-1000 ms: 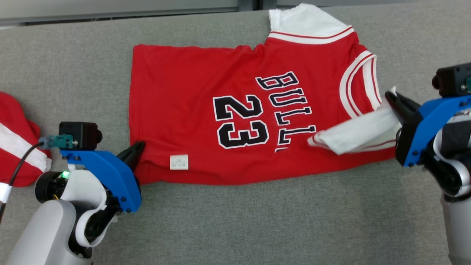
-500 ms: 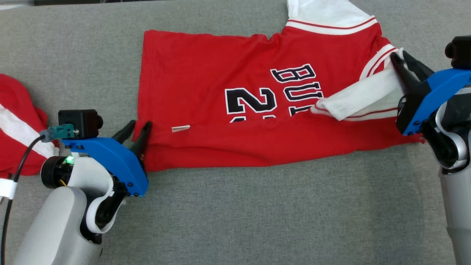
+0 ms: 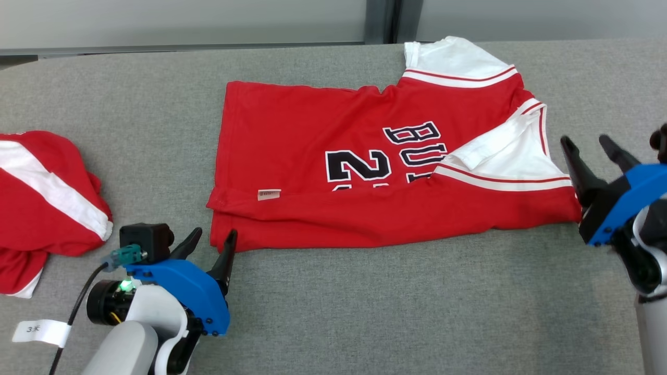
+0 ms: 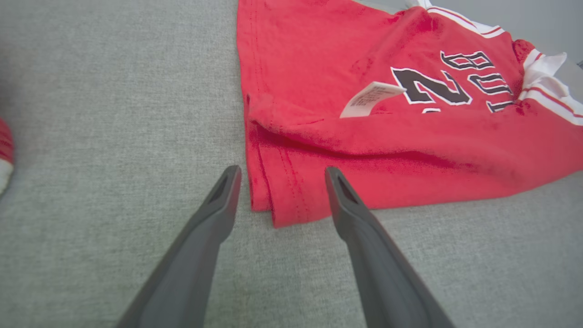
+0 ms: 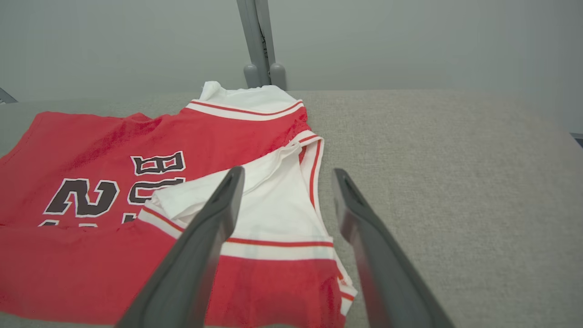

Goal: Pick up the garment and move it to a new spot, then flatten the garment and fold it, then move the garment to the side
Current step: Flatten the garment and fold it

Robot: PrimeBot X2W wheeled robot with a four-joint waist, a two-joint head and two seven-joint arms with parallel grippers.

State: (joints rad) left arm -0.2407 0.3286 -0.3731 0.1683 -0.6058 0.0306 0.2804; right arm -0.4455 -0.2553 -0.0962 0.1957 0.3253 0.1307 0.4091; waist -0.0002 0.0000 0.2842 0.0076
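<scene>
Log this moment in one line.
jersey: on table, near edge folded over front | left gripper: open, at hem corner | right gripper: open, beside sleeve | grip: none

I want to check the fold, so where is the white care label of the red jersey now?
In the head view, the care label lies on the red jersey near its left end, at the folded edge, above the left gripper.

Red jersey [image 3: 292, 135], its near edge folded over, on the grey table [image 3: 417, 312].
Left gripper [image 3: 215, 232] spread just beside its near-left corner; right gripper [image 3: 583, 139] spread beside its right edge.
</scene>
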